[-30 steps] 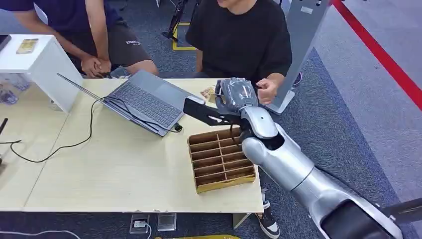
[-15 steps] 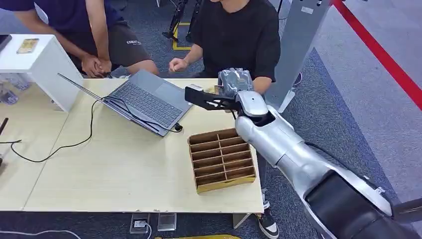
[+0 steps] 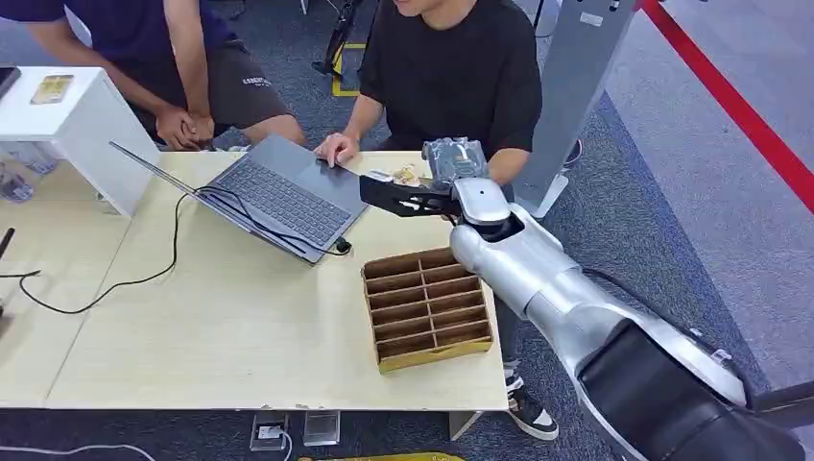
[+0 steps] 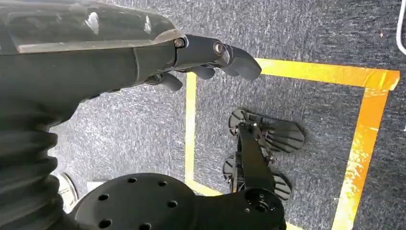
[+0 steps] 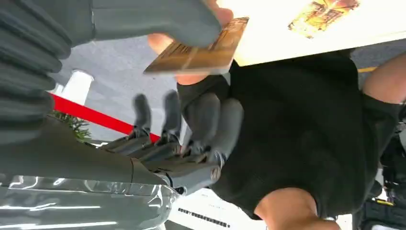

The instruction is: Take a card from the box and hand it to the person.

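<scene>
right hand (image 5: 158,120): extended past the box (image 3: 427,307) toward the person (image 3: 451,72).
card (image 5: 198,50): under the thumb, the person's fingers (image 5: 191,76) touching it.
fingers: spread below.
tip: loosen thumb once they're pulling.

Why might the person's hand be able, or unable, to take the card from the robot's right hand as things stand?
Probably able: the person's fingers already touch the card, which sticks out past the right hand, and nothing lies between them.

Pale wooden table (image 3: 230,327) on grey carpet (image 3: 691,192) crossed by red tape (image 3: 739,110).
</scene>
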Robot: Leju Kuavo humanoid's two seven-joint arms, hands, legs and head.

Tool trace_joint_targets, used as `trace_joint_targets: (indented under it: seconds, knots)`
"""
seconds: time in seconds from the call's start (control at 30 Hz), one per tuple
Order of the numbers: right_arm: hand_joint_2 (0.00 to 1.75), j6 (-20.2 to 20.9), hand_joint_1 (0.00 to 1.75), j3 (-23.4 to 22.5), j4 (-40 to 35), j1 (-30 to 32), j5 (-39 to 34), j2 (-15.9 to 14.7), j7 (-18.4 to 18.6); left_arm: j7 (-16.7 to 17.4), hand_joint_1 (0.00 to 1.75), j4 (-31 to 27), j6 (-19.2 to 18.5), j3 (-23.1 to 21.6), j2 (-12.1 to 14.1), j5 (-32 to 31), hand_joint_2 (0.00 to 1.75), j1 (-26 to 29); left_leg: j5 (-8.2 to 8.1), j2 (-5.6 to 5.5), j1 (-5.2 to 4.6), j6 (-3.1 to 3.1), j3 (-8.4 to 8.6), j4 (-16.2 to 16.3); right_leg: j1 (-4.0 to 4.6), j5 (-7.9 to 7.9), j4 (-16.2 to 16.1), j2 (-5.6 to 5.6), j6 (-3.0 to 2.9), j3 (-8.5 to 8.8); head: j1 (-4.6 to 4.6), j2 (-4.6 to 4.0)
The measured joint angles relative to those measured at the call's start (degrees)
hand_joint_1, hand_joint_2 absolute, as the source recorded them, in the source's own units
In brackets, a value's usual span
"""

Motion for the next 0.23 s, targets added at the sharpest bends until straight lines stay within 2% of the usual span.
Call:
trace_joint_targets:
  seconds: [0.23]
  knots:
    - [0.00, -0.2, 0.00, 0.8, 1.4, -0.3, 0.0, 0.3, 0.0, -0.3, 0.00, 0.0, 0.1, -0.2, 0.0, 0.2, 1.75, 0.0, 0.00, 0.00, 0.00, 0.00, 0.01, 0.0, 0.00, 0.01, 0.0, 0.00, 0.00, 0.00, 0.09, -0.02]
